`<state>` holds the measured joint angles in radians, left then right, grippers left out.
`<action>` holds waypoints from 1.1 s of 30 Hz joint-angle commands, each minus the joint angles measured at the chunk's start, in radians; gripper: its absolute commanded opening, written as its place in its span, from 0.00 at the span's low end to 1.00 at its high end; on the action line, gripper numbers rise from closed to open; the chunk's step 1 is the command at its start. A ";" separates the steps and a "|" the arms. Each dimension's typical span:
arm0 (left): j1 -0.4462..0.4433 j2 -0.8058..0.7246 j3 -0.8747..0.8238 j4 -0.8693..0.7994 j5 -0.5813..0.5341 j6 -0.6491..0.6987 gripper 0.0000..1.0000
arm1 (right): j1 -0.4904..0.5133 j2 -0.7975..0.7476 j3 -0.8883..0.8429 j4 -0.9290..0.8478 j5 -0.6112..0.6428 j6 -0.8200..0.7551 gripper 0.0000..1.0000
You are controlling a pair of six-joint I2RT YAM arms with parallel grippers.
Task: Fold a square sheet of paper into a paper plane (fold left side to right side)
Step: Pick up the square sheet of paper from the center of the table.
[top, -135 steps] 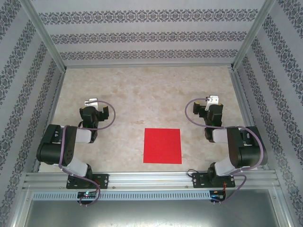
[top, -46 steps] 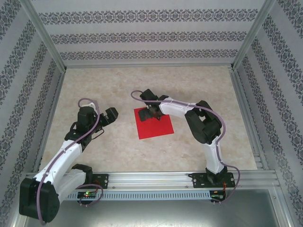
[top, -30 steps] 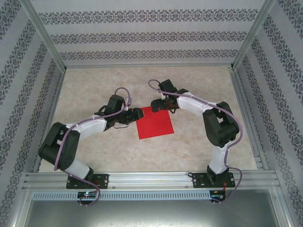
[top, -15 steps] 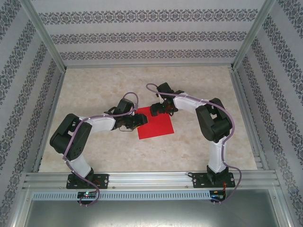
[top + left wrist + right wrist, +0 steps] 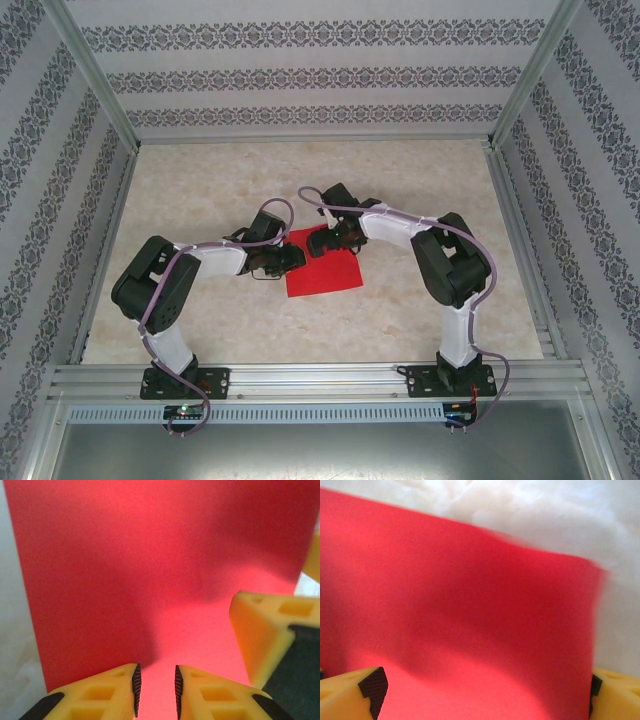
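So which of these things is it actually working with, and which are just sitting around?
In the job: red sheet of paper; left jaws, narrowly apart at its left edge; right jaws, spread wide over it.
Just there: marble-look table; patterned walls; metal frame rail.

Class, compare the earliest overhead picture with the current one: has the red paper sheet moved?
Yes. The square sheet of paper has shifted away from the near aluminium rail, toward the middle of the table, and slightly left.

I see the square sheet of paper (image 5: 328,272) lying mid-table (image 5: 420,180), the left gripper (image 5: 293,258) at its left edge and the right gripper (image 5: 320,243) over its far-left corner.
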<state>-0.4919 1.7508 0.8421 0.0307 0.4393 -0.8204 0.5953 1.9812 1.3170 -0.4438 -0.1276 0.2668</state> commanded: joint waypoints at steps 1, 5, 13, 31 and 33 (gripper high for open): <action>-0.018 0.012 -0.014 0.009 -0.025 -0.002 0.27 | 0.028 -0.018 -0.018 -0.056 -0.067 0.027 0.98; -0.018 0.009 -0.018 0.014 -0.032 -0.002 0.26 | 0.034 -0.018 -0.024 -0.055 -0.061 0.028 0.94; -0.018 -0.032 -0.027 0.039 -0.031 -0.001 0.26 | 0.013 -0.045 -0.039 -0.048 -0.073 0.010 0.66; 0.248 -0.568 -0.151 0.059 0.140 0.058 0.79 | -0.163 -0.354 -0.272 0.367 -0.591 0.092 0.29; 0.264 -0.619 -0.137 0.082 0.199 0.077 0.85 | -0.193 -0.431 -0.284 0.389 -0.665 0.084 0.29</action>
<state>-0.2455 1.1992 0.7044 0.0452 0.5133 -0.7815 0.4328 1.6623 1.0496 -0.1738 -0.6079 0.3420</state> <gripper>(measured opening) 0.831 0.288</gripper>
